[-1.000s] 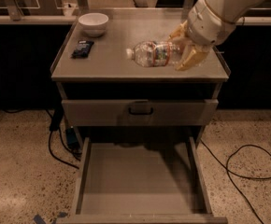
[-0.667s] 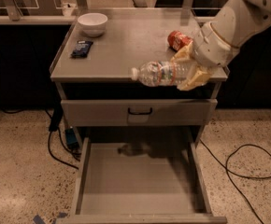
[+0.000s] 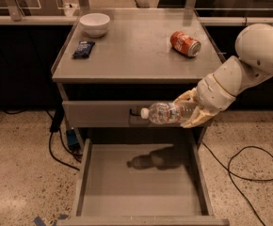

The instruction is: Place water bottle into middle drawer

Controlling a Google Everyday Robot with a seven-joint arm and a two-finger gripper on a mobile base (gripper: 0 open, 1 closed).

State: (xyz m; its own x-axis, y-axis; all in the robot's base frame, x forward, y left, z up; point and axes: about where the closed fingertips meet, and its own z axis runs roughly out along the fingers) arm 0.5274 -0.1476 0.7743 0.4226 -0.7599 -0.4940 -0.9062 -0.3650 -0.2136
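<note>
The water bottle (image 3: 167,113), clear with a white cap pointing left, lies on its side in the air in front of the closed top drawer front (image 3: 99,114). My gripper (image 3: 191,109) is shut on its base end, coming in from the right on the white arm (image 3: 249,60). The middle drawer (image 3: 141,185) is pulled out below, wide and grey with a flat floor; the bottle's shadow falls on its back part. The bottle hangs well above the drawer floor.
On the cabinet top (image 3: 132,55) are a white bowl (image 3: 94,23), a dark packet (image 3: 84,49) and a red soda can (image 3: 185,43) lying on its side. Black cables (image 3: 249,173) run over the speckled floor at right and left of the cabinet.
My gripper has carried the bottle off the cabinet top, forward and down in front of the top drawer front, above the open drawer. The red can now shows uncovered.
</note>
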